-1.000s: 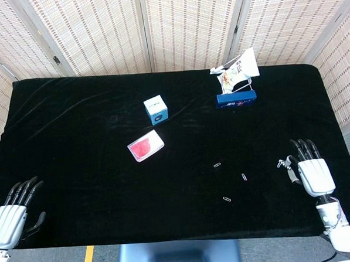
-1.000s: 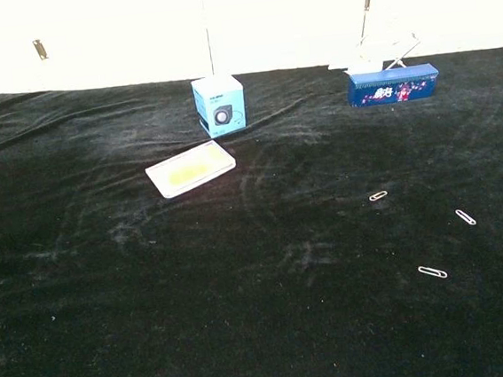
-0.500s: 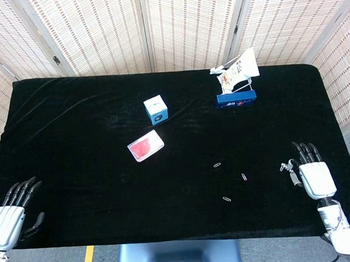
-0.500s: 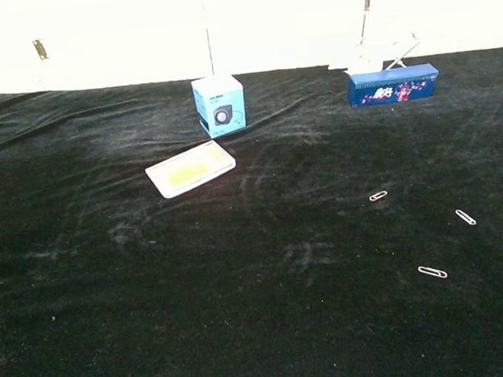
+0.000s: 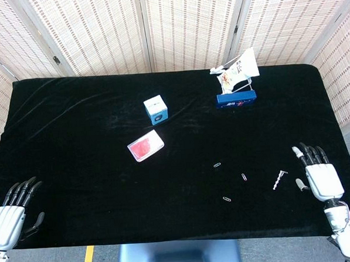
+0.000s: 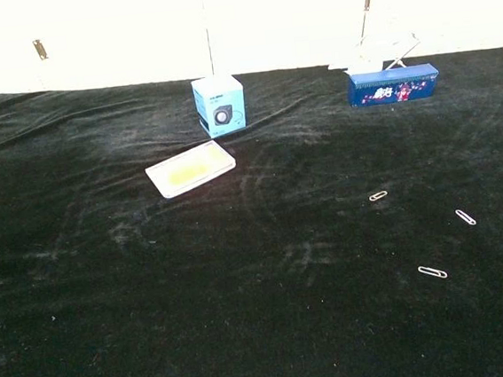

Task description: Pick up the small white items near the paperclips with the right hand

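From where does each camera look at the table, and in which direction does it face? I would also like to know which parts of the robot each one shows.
Head view: high above the near edge, looking down on the black table; shows the left hand and right hand.
Chest view: low at the near edge, looking across the cloth toward the screens; shows no part of the robot.
Both show the blue cube box, red card, blue tray and three paperclips.

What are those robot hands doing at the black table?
Right now neither holds anything. The robot's right hand is moving, open, above the table's near right corner, beside a small white item lying on the black cloth just right of three little metal paperclips. The left hand waits open at the near left corner.
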### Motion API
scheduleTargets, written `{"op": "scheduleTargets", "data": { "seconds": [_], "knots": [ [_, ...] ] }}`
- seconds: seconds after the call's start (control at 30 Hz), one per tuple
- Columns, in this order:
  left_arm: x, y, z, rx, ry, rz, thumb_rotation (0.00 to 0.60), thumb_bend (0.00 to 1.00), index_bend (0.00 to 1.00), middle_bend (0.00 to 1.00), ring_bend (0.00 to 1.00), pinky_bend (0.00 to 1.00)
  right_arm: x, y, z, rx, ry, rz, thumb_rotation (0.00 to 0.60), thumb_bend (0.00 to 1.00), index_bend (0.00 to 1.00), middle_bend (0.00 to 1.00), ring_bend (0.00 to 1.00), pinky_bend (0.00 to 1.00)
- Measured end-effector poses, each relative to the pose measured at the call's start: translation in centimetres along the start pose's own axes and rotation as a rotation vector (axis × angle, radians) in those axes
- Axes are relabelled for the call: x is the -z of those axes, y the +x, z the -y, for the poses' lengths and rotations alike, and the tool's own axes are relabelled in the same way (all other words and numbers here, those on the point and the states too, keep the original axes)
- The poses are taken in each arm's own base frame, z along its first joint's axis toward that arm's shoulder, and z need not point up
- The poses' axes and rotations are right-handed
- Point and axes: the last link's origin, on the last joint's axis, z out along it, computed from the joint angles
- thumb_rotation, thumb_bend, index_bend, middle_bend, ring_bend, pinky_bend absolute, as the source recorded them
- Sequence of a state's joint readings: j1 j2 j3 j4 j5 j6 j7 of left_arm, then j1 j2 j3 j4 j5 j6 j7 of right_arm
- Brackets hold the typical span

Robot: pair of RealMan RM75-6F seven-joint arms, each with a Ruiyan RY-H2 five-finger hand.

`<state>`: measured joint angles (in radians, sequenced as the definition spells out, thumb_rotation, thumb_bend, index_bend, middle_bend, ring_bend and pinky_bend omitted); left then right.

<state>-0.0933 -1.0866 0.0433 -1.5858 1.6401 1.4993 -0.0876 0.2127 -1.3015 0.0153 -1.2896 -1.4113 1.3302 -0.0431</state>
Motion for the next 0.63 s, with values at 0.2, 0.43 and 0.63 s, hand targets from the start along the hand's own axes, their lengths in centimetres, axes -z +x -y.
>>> {"op": "scheduleTargets", "data": {
  "seconds": [0.2, 0.43, 0.63],
  "knots": [
    [0.0, -0.1, -0.1, -0.004, -0.004, 0.003, 0.6, 0.5, 0.0, 0.0, 0.0, 0.0, 1.3, 1.8, -0.7, -0.065, -0.042, -0.035, 0.6, 0.32, 0.0, 0.0, 0.0, 0.0],
    [-0.2, -0.4, -0.2, -0.017, -0.009, 0.006, 0.6, 0.5, 0.0, 0.0, 0.0, 0.0, 4.3, 3.5, -0.7, -0.074, -0.103, -0.058, 0.6, 0.32, 0.0, 0.0, 0.0, 0.0],
    [0.0, -0.5, -0.5, -0.022, -0.011, 0.004, 0.6, 0.5, 0.0, 0.0, 0.0, 0.0, 5.7, 4.1, 0.1, -0.078, -0.054, -0.053, 0.6, 0.32, 0.0, 0.0, 0.0, 0.0]
  ]
}}
